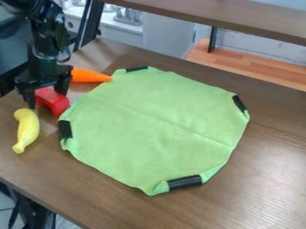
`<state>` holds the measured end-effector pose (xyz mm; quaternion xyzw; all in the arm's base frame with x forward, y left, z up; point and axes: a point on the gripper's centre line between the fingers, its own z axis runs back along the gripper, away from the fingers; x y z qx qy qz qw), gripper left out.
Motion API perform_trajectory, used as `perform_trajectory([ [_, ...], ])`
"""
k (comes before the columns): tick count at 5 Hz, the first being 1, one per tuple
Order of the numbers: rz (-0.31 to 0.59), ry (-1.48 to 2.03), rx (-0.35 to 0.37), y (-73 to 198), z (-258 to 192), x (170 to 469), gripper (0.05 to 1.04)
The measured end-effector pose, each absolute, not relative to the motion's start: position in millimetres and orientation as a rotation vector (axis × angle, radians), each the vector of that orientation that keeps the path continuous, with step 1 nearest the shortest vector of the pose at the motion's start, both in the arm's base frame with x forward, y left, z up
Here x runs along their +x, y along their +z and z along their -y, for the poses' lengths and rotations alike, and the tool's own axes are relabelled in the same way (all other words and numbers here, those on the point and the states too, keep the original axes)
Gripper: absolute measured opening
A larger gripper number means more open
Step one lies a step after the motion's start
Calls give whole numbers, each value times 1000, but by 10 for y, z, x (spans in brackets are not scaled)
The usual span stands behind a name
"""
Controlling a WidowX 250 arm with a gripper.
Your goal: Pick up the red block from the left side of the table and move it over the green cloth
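From where I'm standing, the gripper (46,95) is hiding part of a red block (58,103) and the thick end of a carrot (90,75). The arm (48,27) is running out at upper left, the table (269,179) past the right and bottom edges. On a counter (109,21) behind, small objects (127,15) are blurring beyond naming.

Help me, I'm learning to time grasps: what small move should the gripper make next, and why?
Probably a gentle closing of the gripper on the red toy: its fingers look spread, one towards each side of the toy, which lies beside the green cloth.
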<state>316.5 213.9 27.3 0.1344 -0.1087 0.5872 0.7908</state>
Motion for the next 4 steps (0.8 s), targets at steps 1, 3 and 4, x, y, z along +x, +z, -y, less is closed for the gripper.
perform_trajectory([
  [1,230,1231,373,156,-2001,3234,699],
  [3,217,1207,375,155,-1880,3229,591],
  [4,215,1173,319,362,-1670,3251,591],
])
